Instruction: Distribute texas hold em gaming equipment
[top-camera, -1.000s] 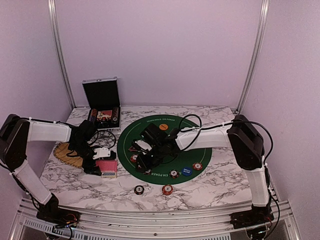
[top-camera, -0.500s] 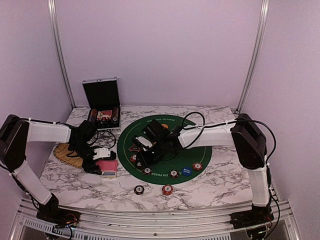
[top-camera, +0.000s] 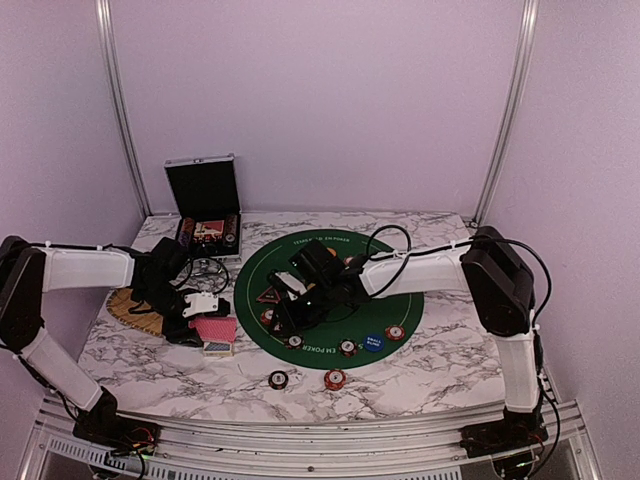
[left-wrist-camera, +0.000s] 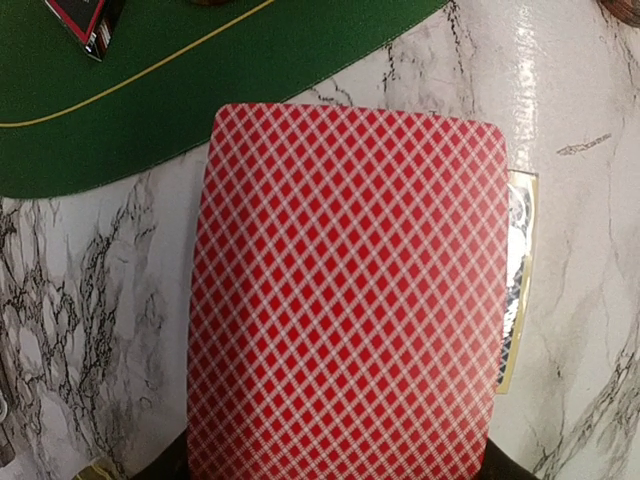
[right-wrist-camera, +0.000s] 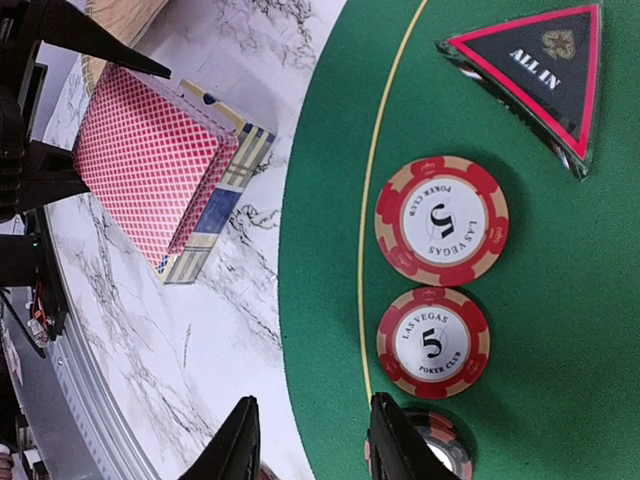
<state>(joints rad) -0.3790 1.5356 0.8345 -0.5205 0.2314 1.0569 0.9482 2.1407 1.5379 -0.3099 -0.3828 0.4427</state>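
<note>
Across the marble table (top-camera: 440, 370), a round green mat (top-camera: 400, 285). Just off its left edge, red-backed cards (left-wrist-camera: 350, 300) pinched in the left gripper (top-camera: 203, 318), tilted above a card box (right-wrist-camera: 225, 200). Over the mat's left part, the right gripper (right-wrist-camera: 315, 440), fingers spread, gripping nothing. Ahead of it, two red poker chips (right-wrist-camera: 441, 220) side by side on the felt; beyond them, the dark triangular marker (right-wrist-camera: 535, 70).

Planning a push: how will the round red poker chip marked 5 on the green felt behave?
Lying flat, the round red poker chip marked 5 probably slides, not rolls. The green felt mat likely slows it.
</note>
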